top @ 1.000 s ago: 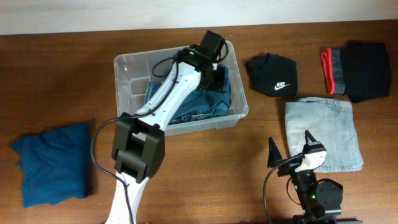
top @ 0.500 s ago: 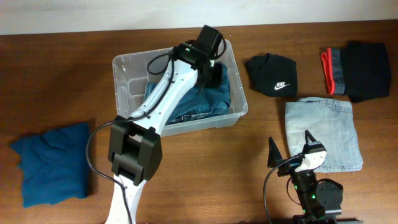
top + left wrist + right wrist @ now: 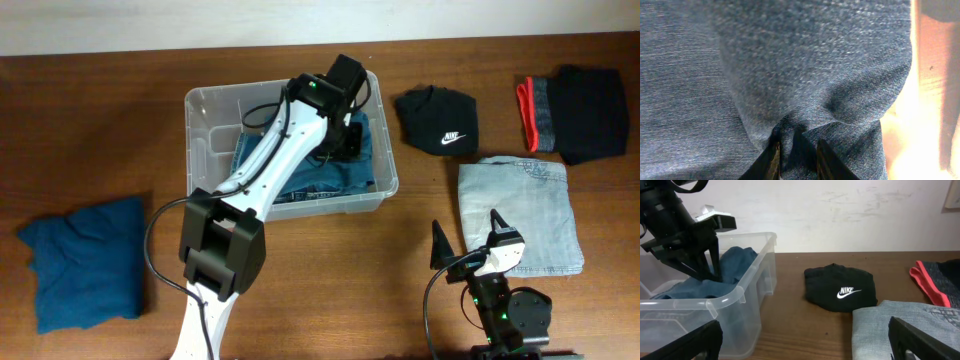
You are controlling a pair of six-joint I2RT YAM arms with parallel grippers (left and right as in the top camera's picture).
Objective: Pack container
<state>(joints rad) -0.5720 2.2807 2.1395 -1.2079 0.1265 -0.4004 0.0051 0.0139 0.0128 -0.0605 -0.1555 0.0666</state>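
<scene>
Your left hand (image 3: 350, 135), the farther one, is inside the container (image 3: 200, 110) at the far middle of the worktop (image 3: 100, 150), pinched narrow on a fold of the blue jeans (image 3: 320, 180) by its right wall, while your right hand (image 3: 467, 222) sits wide open near you.

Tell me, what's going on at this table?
The left gripper is down inside the clear container, jaws pinched on a fold of the dark denim jeans lying in it. The right gripper sits at the table's near edge, jaws open. Light jeans, a black Nike item and a teal cloth lie outside.
</scene>
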